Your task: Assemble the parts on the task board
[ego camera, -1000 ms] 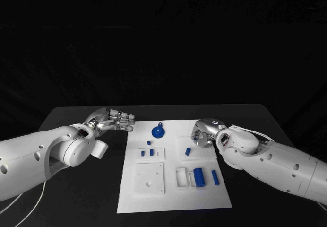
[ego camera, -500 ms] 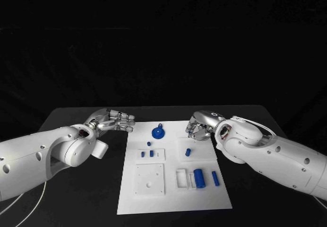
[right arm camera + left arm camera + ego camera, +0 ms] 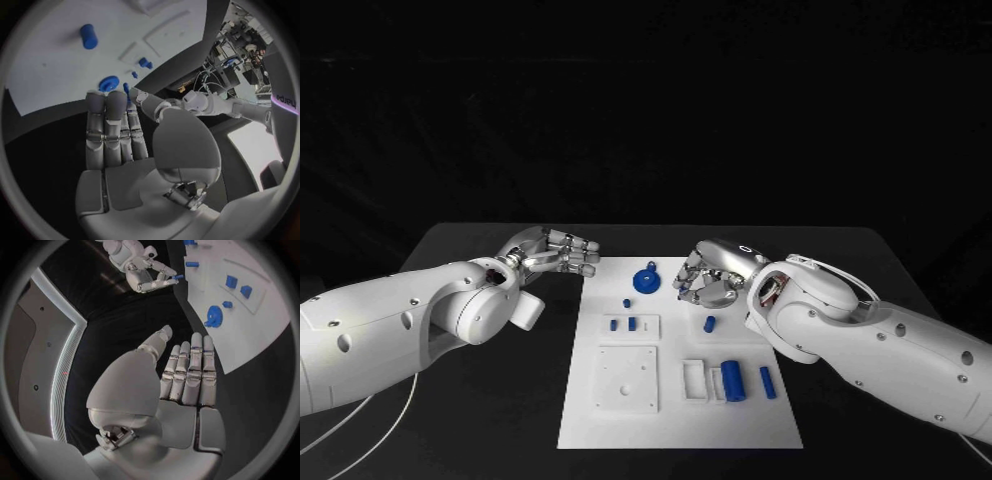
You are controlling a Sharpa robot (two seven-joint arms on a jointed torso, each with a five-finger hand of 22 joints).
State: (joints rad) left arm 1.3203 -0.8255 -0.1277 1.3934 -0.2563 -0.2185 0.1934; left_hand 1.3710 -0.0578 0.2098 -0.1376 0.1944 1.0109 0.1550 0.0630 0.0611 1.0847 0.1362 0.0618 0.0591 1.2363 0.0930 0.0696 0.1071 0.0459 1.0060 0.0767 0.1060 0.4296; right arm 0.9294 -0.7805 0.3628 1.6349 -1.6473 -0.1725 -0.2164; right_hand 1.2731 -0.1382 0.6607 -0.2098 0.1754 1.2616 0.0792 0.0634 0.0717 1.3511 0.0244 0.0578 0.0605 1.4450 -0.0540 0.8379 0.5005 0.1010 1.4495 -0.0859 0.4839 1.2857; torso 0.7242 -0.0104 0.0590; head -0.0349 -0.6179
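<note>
The white task board [image 3: 678, 425] lies lengthwise in the middle of the table. A round blue part [image 3: 646, 279] sits at its far end, with a tiny blue piece [image 3: 627, 302] and two small blue blocks [image 3: 623, 324] nearer. A blue peg [image 3: 710, 323], a blue cylinder [image 3: 731, 380] and a blue bar [image 3: 767, 382] lie on the right half. My right hand [image 3: 708, 275] hovers over the far right of the board, pinching a small blue part [image 3: 178, 276] [image 3: 127, 90] between thumb and finger. My left hand [image 3: 553, 252] floats left of the board's far corner, holding nothing, fingers side by side [image 3: 187, 370].
A square white plate with a centre hole [image 3: 627, 378] and a small white frame [image 3: 694, 380] sit on the board's near half. Black table [image 3: 473, 420] surrounds the board on all sides. My two forearms flank the board.
My right hand has lifted off the board's right side and moved away from me and left, toward the round blue part. The left hand has stayed about where it was. The camera shifted slightly.
</note>
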